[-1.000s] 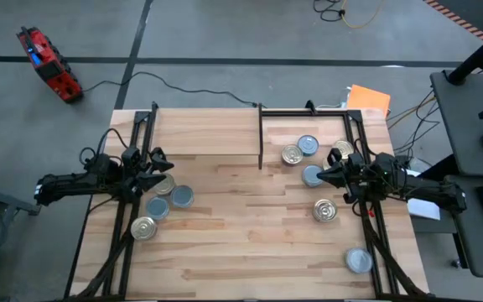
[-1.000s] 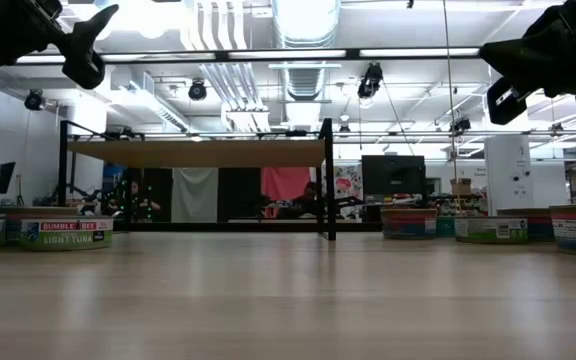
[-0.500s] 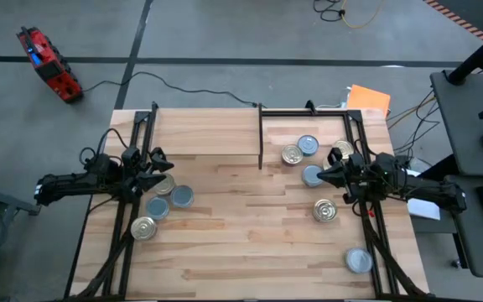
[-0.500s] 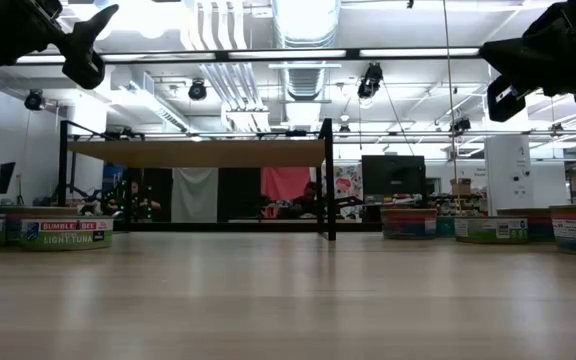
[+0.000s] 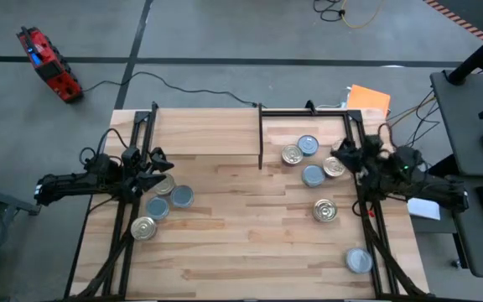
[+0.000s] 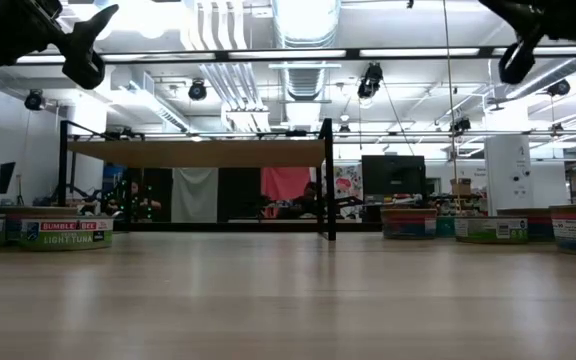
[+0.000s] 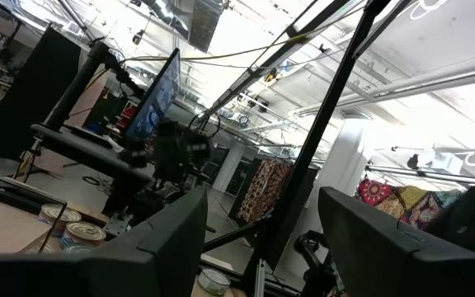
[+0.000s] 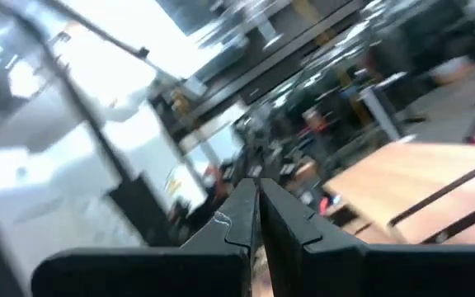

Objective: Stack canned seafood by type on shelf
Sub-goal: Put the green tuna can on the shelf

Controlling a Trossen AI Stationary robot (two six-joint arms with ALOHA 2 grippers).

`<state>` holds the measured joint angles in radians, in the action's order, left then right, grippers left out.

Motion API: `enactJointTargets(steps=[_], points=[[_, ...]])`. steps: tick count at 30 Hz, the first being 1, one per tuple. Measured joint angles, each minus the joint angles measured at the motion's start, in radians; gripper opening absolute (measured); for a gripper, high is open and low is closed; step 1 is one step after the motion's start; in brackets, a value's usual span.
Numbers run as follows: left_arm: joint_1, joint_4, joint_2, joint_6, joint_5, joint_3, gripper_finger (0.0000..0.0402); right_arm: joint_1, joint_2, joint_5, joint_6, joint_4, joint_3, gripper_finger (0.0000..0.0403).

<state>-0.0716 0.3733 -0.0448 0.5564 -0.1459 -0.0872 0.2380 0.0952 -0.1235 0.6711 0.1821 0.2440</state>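
Tins lie scattered on the tabletop, none on the shelf (image 5: 204, 132) yet. The left gripper (image 5: 156, 166) hovers with fingers apart, empty, above its tin cluster (image 5: 168, 201); the right gripper (image 5: 342, 151), pinched together, holds nothing.

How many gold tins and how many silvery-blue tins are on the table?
gold-lid tins: 6
silver-blue-lid tins: 5
Total: 11

L end effector (image 5: 156, 170) fingers apart, empty, table's L edge, R end effector (image 5: 343, 152) closed, raised at R edge
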Motion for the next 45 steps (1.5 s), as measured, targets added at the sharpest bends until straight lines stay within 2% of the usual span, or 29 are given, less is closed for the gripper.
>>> enactJointTargets(steps=[3,6,12,18,21,24,26,29,31,35,40,45], points=[[0.000,0.000,0.000,0.000,0.000,0.000,0.0217,0.000,0.055,0.097,0.045,-0.078,0.097,0.0011],[0.000,0.018,0.000,0.000,0.043,0.000,0.0217,0.000,0.144,0.140,0.071,-0.208,0.209,0.0011],[0.000,0.122,0.000,0.207,0.300,0.000,0.0217,0.000,0.369,0.217,0.131,-0.540,0.432,0.0011],[0.000,0.138,0.000,0.230,0.519,0.000,0.0217,0.000,0.575,0.290,0.121,-0.862,0.621,0.0011],[0.000,0.166,0.000,0.225,0.524,0.000,0.0217,0.001,0.656,0.309,0.051,-0.940,0.687,0.0011],[0.001,0.128,-0.008,0.164,0.411,-0.037,0.0217,0.000,0.727,0.308,-0.074,-0.971,0.738,0.0011],[0.001,0.092,-0.043,0.155,0.389,-0.086,0.0217,0.000,0.769,0.306,-0.140,-0.973,0.768,0.0011],[0.001,-0.019,-0.125,0.106,0.390,-0.191,0.0217,0.000,0.821,0.307,-0.221,-0.974,0.821,0.0011],[0.001,-0.150,-0.190,0.071,0.390,-0.276,0.0217,0.001,0.858,0.309,-0.263,-0.997,0.849,0.0011],[0.001,-0.520,-0.335,0.045,0.390,-0.473,0.0217,0.012,0.908,0.308,-0.274,-1.047,0.900,0.0011],[0.001,-0.976,-0.508,0.085,0.408,-0.691,0.0217,0.018,0.949,0.310,-0.254,-1.146,0.928,0.0011],[0.001,-1.174,-0.651,0.081,0.424,-0.836,0.0217,0.018,0.964,0.302,-0.261,-1.160,0.926,0.0011]])
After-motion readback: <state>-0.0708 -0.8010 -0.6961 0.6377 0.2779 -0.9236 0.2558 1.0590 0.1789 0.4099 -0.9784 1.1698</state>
